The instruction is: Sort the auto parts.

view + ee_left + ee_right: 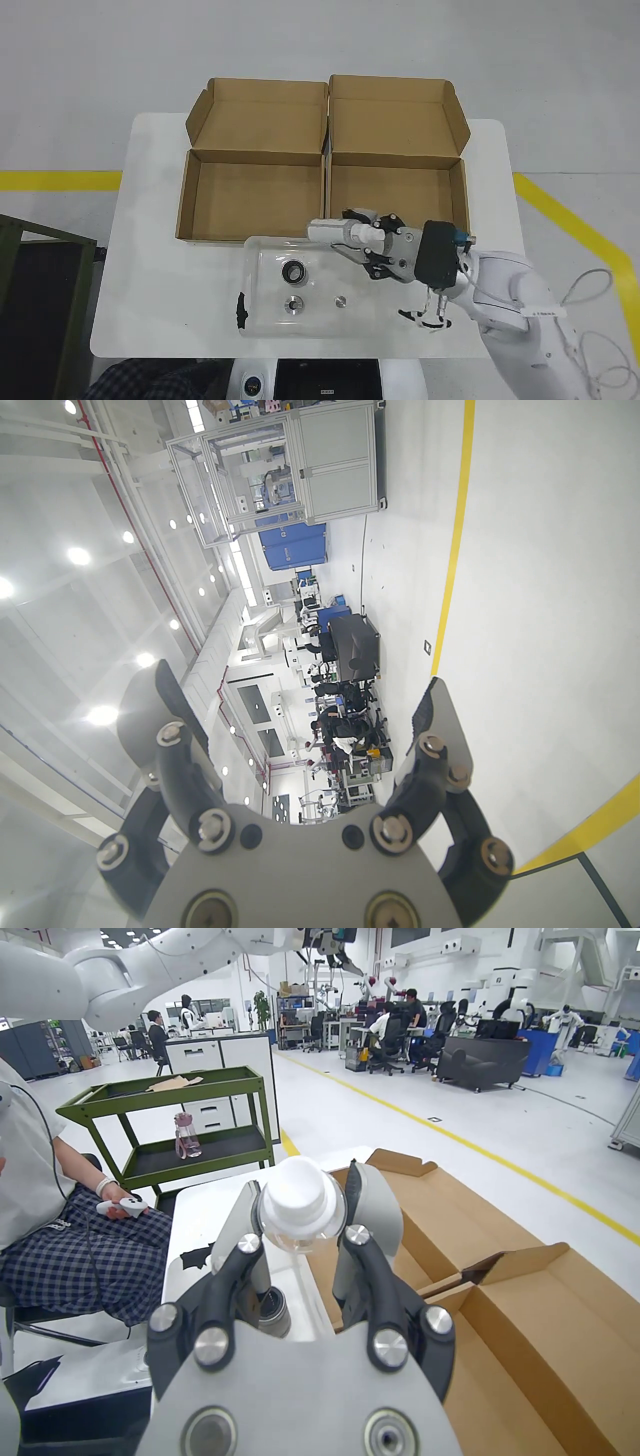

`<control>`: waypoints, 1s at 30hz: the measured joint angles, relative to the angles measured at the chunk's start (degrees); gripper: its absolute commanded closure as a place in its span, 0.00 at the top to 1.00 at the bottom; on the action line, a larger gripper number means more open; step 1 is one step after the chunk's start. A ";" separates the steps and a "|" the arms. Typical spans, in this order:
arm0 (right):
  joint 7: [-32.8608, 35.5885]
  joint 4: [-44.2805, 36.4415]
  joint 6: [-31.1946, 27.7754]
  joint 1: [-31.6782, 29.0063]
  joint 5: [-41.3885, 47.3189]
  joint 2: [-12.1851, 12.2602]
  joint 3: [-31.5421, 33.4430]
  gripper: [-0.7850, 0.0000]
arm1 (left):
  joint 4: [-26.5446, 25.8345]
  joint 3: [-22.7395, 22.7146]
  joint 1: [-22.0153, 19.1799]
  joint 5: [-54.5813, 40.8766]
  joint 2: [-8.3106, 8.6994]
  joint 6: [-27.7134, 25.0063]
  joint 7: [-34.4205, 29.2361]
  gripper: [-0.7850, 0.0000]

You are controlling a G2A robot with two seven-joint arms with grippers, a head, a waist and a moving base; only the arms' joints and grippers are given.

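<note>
My right gripper (352,240) (302,1190) is shut on a white capped cylindrical part (332,230) (300,1205). It hangs above the far edge of a clear tray (262,248), close to the near wall of the right cardboard box (395,192) (505,1278). In the tray lie a dark ring part (294,271), a round metal part (292,305) and a small metal piece (341,299). A metal ring (272,1310) lies below the right fingers. My left gripper (300,690) is open, holds nothing, and is raised with only the workshop floor and hall beyond it.
A second open cardboard box (250,195) stands left of the first, both with lids folded back. A black piece (240,310) sits at the tray's left edge and another (425,318) on the table to its right. A green cart (175,1128) stands beside the table.
</note>
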 measured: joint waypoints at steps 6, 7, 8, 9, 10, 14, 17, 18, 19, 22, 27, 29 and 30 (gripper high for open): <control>-1.17 -0.39 -0.11 0.55 0.32 0.02 0.01 0.00 | 0.00 0.00 0.00 0.00 0.00 0.00 0.00 1.00; -1.34 -0.50 -0.10 0.69 0.20 0.02 0.00 0.00 | 0.00 0.00 0.00 0.00 0.00 0.00 0.00 1.00; -1.61 -0.70 0.01 0.88 -0.12 0.01 0.00 0.00 | 0.00 0.00 0.00 0.00 0.00 0.00 0.00 1.00; -1.84 -0.82 0.08 0.98 -0.33 0.00 -0.03 0.00 | 0.00 0.00 0.00 0.00 0.00 0.00 0.00 1.00; -2.07 -0.89 0.12 1.07 -0.49 0.00 -0.10 0.00 | 0.00 0.00 0.00 0.00 0.00 0.00 0.00 1.00; -2.58 -0.49 -0.02 1.56 -1.12 -0.03 -0.57 0.00 | 0.00 0.00 0.00 0.00 0.00 0.00 0.00 1.00; -2.20 1.14 0.29 2.02 -2.15 -0.04 -1.03 0.00 | 0.00 0.00 0.00 0.00 0.00 0.00 0.00 1.00; -1.72 1.70 0.52 2.18 -2.75 -0.03 -1.13 0.00 | 0.00 0.00 0.00 0.00 0.00 0.00 0.00 1.00; -1.15 2.17 0.75 2.38 -3.44 -0.01 -1.22 0.00 | 0.00 0.00 0.00 0.00 0.00 0.00 0.00 1.00; 0.78 3.54 1.67 2.95 -5.43 0.05 -1.39 0.00 | 0.00 0.00 0.00 0.00 0.00 0.00 0.00 1.00; 3.33 6.91 2.91 4.30 -6.17 0.13 -1.26 0.00 | 0.00 0.00 0.00 0.00 0.00 0.00 0.00 1.00; 4.59 9.00 3.55 5.25 -6.67 0.15 -1.24 0.00 | 0.00 0.00 0.00 0.00 0.00 0.00 0.00 1.00; 5.05 10.04 3.79 5.79 -6.89 0.14 -1.31 0.00 | 0.00 0.00 0.00 0.00 0.00 0.00 0.00 1.00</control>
